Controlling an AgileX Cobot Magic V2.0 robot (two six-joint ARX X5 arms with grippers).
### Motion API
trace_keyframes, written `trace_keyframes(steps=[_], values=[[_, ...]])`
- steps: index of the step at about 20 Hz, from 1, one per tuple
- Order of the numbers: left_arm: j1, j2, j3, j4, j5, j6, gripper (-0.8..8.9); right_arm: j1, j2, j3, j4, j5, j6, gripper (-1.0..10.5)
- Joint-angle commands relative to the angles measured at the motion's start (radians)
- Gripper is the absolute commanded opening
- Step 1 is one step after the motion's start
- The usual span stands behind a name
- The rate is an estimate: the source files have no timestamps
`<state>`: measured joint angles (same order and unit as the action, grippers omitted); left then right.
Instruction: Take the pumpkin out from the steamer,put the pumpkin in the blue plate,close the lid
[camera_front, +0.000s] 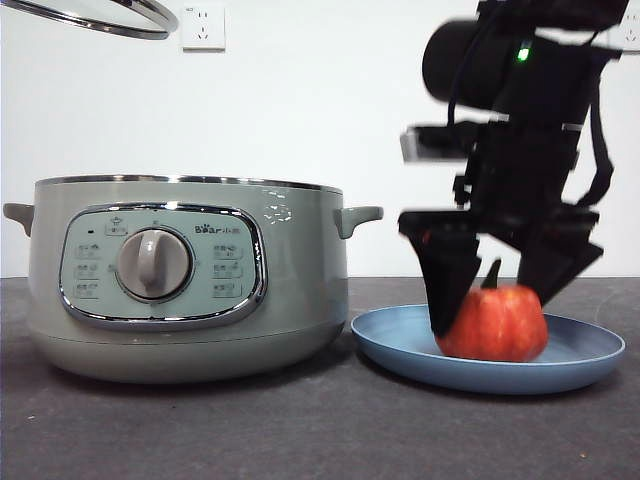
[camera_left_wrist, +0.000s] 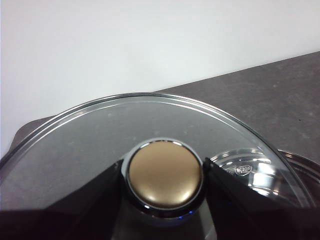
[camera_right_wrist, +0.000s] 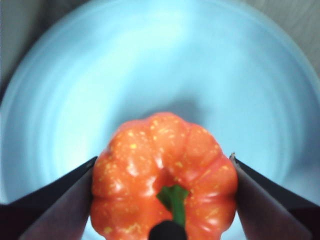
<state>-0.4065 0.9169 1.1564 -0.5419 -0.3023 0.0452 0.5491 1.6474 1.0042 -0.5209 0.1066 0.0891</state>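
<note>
The orange-red pumpkin (camera_front: 495, 325) (camera_right_wrist: 160, 170) sits in the blue plate (camera_front: 590, 365) (camera_right_wrist: 160, 60), to the right of the steamer (camera_front: 180, 290). My right gripper (camera_front: 495, 300) (camera_right_wrist: 163, 159) reaches down from above, and its two jaws press the pumpkin's sides. The steamer stands uncovered. Its glass lid (camera_front: 100, 15) (camera_left_wrist: 100, 130) hangs high above the pot's left side. My left gripper (camera_left_wrist: 163, 164) is shut on the lid's round knob (camera_left_wrist: 165, 177). Part of the steamer's shiny rim (camera_left_wrist: 305, 167) shows below the lid.
The dark tabletop (camera_front: 320, 430) runs in front of the pot and plate. A white wall with a power socket (camera_front: 203, 27) stands behind. The pot's right handle (camera_front: 358, 216) ends a short way from the right gripper.
</note>
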Motion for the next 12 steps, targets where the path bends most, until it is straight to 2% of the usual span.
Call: trace_keyframes(steps=[1,3,5,8,12], values=[[0.000,-0.011,0.011,0.052,-0.003,0.011,-0.09,0.000,0.042,-0.008,0.008,0.004,0.048,4.2],[0.000,-0.011,0.011,0.046,-0.003,0.011,-0.09,0.000,0.053,-0.008,0.010,0.004,0.062,5.3],[0.000,-0.011,0.011,0.039,0.002,0.011,-0.09,0.002,0.052,-0.007,0.019,0.004,0.068,5.4],[0.000,-0.011,0.011,0.032,0.066,0.011,-0.09,0.002,0.021,-0.007,0.019,0.003,0.068,5.4],[0.000,0.006,0.011,0.041,0.145,0.007,-0.09,0.002,-0.108,-0.007,0.007,-0.001,0.068,5.4]])
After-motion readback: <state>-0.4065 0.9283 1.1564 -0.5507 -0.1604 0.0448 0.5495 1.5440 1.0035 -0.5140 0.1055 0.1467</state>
